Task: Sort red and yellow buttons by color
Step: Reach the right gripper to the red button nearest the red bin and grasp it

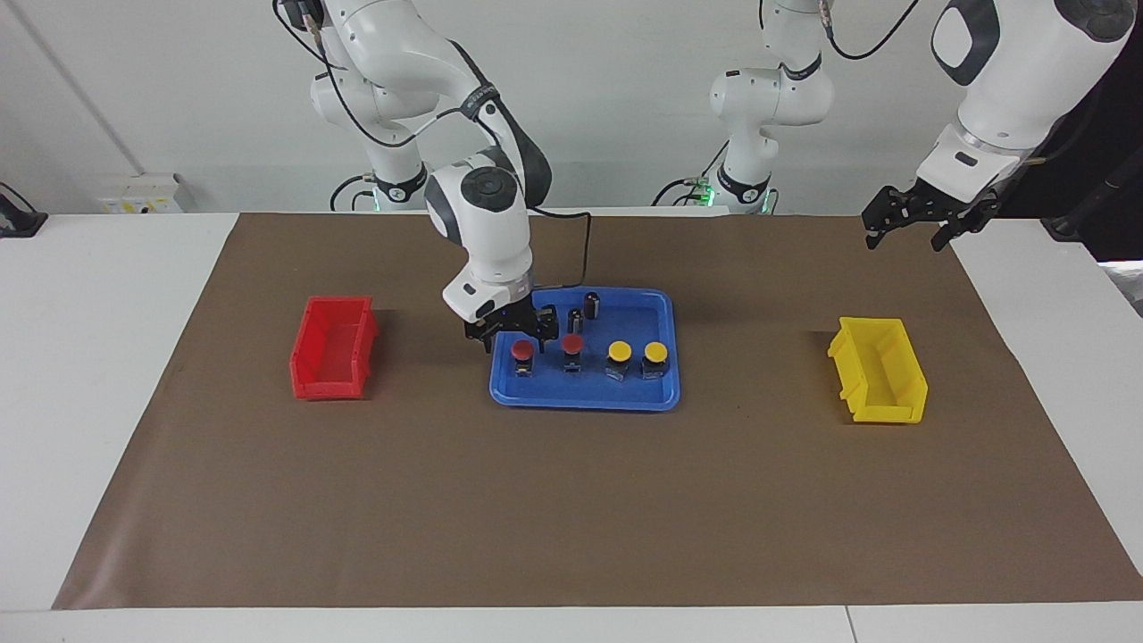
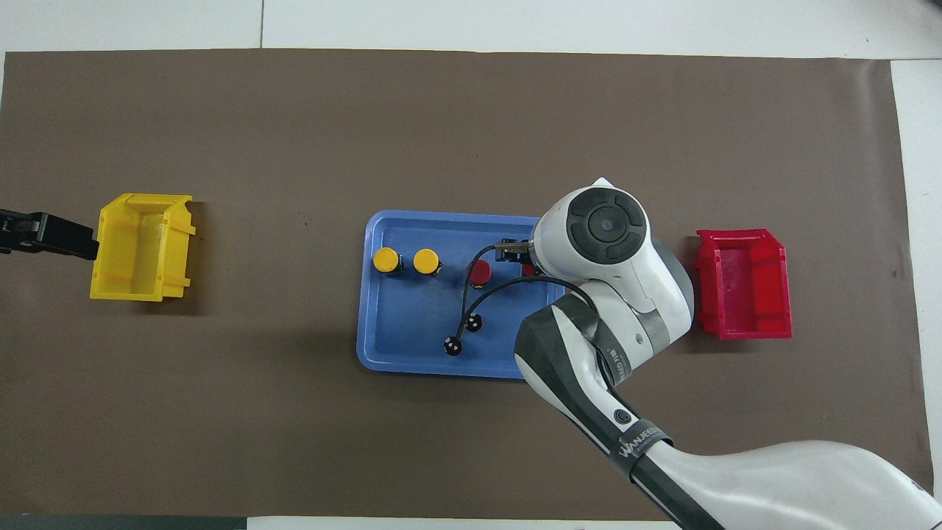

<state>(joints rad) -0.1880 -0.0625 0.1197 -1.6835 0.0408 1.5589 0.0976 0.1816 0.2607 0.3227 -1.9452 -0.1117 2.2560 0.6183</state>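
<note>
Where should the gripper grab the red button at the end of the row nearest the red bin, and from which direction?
Probably by the stubby black body just under the flat red cap of that red button, coming straight down from above. It stands upright in the blue tray, with the other red button close beside it, so fingers closing across the row seem safest. The right gripper hangs over it.

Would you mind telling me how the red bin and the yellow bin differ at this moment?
The red bin lies toward the right arm's end of the table, the yellow bin toward the left arm's end. The right gripper works over the blue tray beside the red bin, at a red button; the left gripper hangs high by the yellow bin. Both bins are the same shape, rest on the brown mat and hold no buttons.
</note>
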